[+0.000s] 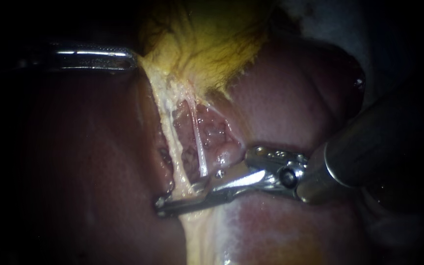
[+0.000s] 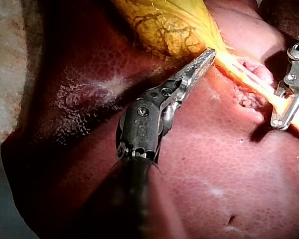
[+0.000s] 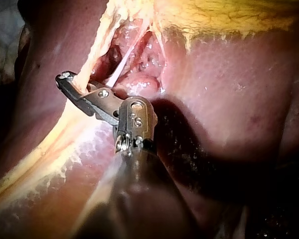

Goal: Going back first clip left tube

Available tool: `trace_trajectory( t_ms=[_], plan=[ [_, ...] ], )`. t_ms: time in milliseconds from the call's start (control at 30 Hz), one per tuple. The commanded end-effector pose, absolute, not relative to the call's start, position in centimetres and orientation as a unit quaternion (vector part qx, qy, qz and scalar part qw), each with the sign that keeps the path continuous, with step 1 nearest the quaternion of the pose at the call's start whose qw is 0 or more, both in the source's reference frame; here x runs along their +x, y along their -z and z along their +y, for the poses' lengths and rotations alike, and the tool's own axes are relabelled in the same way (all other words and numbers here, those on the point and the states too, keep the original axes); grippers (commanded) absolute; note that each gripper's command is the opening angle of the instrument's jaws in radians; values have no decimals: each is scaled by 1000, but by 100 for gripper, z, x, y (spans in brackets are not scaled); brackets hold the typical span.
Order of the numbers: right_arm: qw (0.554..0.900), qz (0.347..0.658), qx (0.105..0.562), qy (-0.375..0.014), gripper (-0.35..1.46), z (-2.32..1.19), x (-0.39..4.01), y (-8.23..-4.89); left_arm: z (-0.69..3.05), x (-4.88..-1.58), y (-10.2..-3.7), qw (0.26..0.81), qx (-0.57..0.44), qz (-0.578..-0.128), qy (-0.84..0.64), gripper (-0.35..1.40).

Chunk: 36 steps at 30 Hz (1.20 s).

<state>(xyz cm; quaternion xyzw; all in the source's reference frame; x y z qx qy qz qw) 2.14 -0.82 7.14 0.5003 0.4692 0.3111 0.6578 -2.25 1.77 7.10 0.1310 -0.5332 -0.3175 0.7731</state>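
The yellow gallbladder [image 1: 207, 44] is held by its edge in my left instrument [image 1: 132, 61], whose jaws are shut on it; the left wrist view shows those jaws [image 2: 209, 54] closed at the gallbladder's neck. Two tubes run down from there: the thicker yellowish left tube [image 1: 169, 147] and a thin white right tube [image 1: 199, 147]. My right instrument [image 1: 165, 203] reaches in low across the left tube's lower end. A narrow gap shows between its jaws and the tube lies in it [image 3: 64, 78]. A small metallic glint [image 1: 199, 185] sits there; I cannot tell if it is a clip.
Dark red liver [image 1: 84, 162] surrounds the opened bed of raw pink tissue [image 1: 212, 132] behind the tubes. The right instrument's thick shaft [image 1: 369, 142] fills the view's right side. A pale fatty band [image 3: 50, 159] runs along the liver under that instrument.
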Motion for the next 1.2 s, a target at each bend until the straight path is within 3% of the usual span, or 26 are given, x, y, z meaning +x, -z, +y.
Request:
trace_trajectory(
  t_ms=[33, 67, 133, 200, 267, 433, 600, 867, 1033, 1200],
  plan=[
    [658, 469, 500, -311, -35, -81, 215, -715, 176, -225, -710, 773, 131, -534, 317, -35],
    [661, 474, 494, -308, -23, -81, 216, -715, 176, -225, -710, 773, 131, -534, 317, -35],
    [677, 501, 461, -279, 23, -79, 218, -718, 176, -225, -710, 773, 130, -533, 318, -35],
    [686, 519, 438, -260, 46, -74, 221, -723, 176, -225, -710, 773, 130, -533, 318, -35],
    [696, 532, 411, -253, 53, -72, 221, -726, 176, -225, -710, 773, 130, -533, 318, -35],
    [745, 560, 297, -211, 58, -69, 206, -723, 176, -222, -710, 773, 130, -533, 318, -35],
    [798, 540, 222, -151, 60, -55, 180, -705, 177, -222, -711, 773, 130, -533, 318, -35],
    [817, 539, 164, -122, 60, -20, 113, -651, 177, -221, -711, 773, 130, -533, 318, -35],
    [823, 533, 144, -133, 60, -9, 81, -625, 178, -221, -712, 773, 130, -533, 318, -35],
    [826, 528, 138, -143, 60, -8, 70, -620, 178, -221, -713, 773, 129, -533, 318, -35]
  ],
)
